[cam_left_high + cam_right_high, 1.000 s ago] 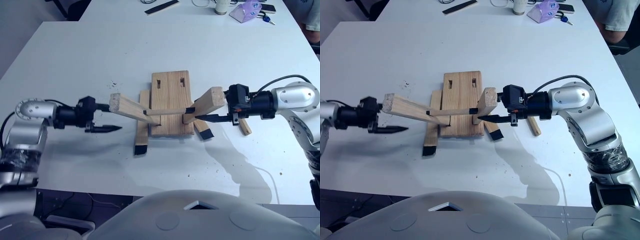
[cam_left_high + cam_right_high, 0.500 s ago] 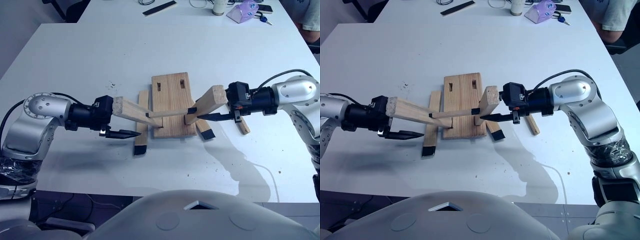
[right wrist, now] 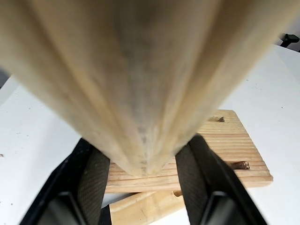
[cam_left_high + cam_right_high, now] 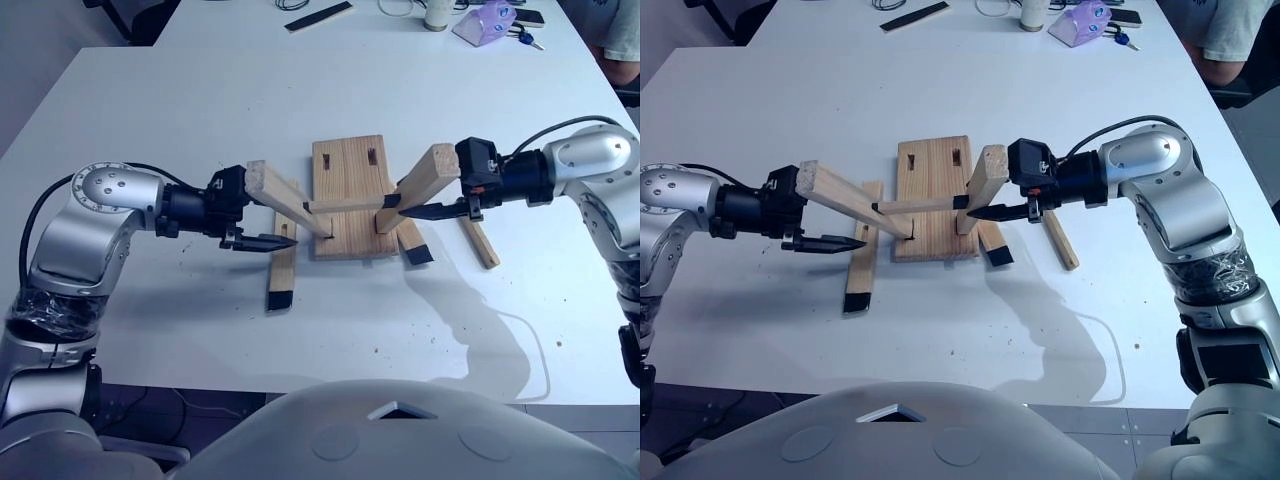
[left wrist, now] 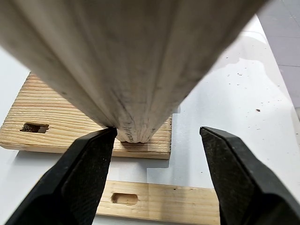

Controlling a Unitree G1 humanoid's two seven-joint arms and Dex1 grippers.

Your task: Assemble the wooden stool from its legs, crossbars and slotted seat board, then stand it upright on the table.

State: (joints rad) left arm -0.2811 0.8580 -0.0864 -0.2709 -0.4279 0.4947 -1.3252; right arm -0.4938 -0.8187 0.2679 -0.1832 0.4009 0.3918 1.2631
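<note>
The slotted seat board (image 4: 350, 172) lies flat at mid-table. On it stands a frame of two slanted legs joined by a crossbar (image 4: 345, 205). My right gripper (image 4: 402, 203) is shut on the right leg (image 4: 425, 180), its fingers (image 3: 93, 180) pressed to both sides. My left gripper (image 4: 288, 226) is open at the top end of the left leg (image 4: 285, 200). It straddles the leg, and a gap shows beside one finger (image 5: 229, 168). The left wrist view shows the seat board (image 5: 70, 136) below.
A loose leg (image 4: 283, 270) with a black tip lies left of the board, also seen as the slotted leg (image 5: 159, 201). Another black-tipped leg (image 4: 412, 245) and a thin crossbar (image 4: 478, 238) lie to the right. A black strip (image 4: 322, 14), cup (image 4: 438, 12) and purple object (image 4: 490, 20) sit far back.
My left gripper has come in from the left and now straddles the top end of the left leg. The leg frame stands steeper on the board. The right gripper kept its hold.
</note>
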